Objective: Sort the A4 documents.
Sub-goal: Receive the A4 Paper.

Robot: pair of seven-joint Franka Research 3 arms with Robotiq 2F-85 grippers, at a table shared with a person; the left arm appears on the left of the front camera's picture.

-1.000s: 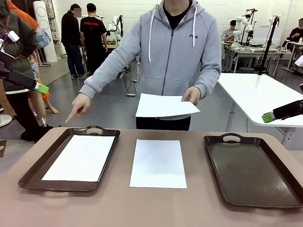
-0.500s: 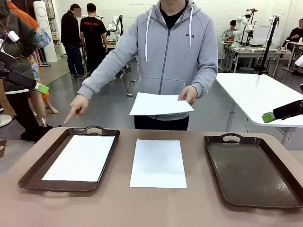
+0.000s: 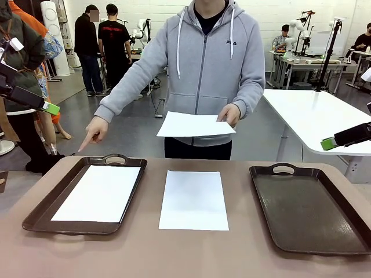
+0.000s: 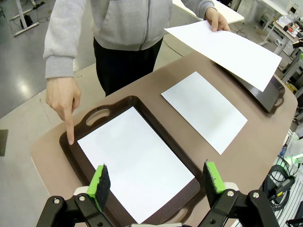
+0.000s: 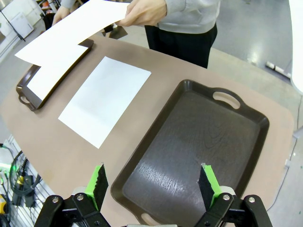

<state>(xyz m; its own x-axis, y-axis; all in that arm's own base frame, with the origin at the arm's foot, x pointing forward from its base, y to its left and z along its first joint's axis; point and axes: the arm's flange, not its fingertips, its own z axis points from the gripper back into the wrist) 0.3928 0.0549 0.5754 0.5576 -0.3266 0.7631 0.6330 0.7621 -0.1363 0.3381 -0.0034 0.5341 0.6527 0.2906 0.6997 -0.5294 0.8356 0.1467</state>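
Matte brown rounded table (image 3: 191, 255) over a grey floor (image 3: 139, 130). At 9 o'clock, a dark brown handled plastic tray (image 3: 40, 208) holds one white A4 paper sheet (image 3: 98, 193). A second sheet (image 3: 193, 200) lies centre. A third sheet (image 3: 194, 124) hangs at 12 in a person's hand (image 3: 232, 114). Matching tray (image 3: 313, 214) at 3. Left gripper (image 4: 156, 176) and right gripper (image 5: 153, 182) both spread, unladen.

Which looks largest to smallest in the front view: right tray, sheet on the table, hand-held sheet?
1. right tray
2. sheet on the table
3. hand-held sheet; farther and tilted, so true size unsure.

table (image 3: 145, 255): two trays (image 3: 43, 207) (image 3: 307, 208), seemingly blank sheet (image 3: 193, 200) between
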